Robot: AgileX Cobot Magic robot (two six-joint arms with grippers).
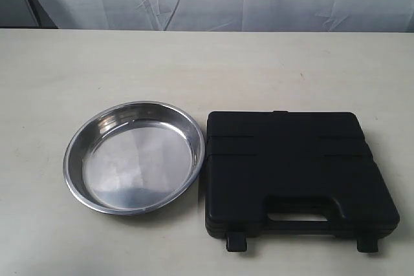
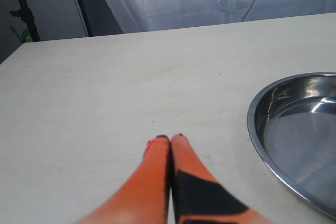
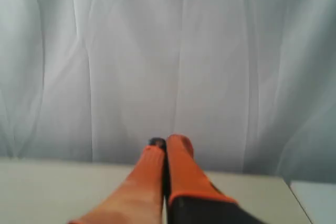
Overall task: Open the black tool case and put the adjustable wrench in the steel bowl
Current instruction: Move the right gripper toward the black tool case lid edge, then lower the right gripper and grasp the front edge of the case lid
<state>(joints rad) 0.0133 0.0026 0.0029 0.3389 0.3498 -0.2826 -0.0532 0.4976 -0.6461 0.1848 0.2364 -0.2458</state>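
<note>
Black tool case (image 1: pixel 291 166): flat on the counter (image 1: pixel 194 63), right side, lid shut — slot handle and both latches on the near edge.
Steel bowl (image 1: pixel 134 157): left of the case, just beside it, upright.
Left fingers (image 2: pixel 157 156): pressed together, holding nothing; over bare counter, bowl rim near.
Right fingers (image 3: pixel 178 161): pressed together, holding nothing; facing a white curtain (image 3: pixel 157 51).
View coverage: the case shows in the exterior view only — the fingers show only in the wrist views.

On the bench (image 1: pixel 194 63), the bowl (image 1: pixel 134 158) sits just left of the tool case (image 1: pixel 294 159), which lies by the near right corner.
</note>
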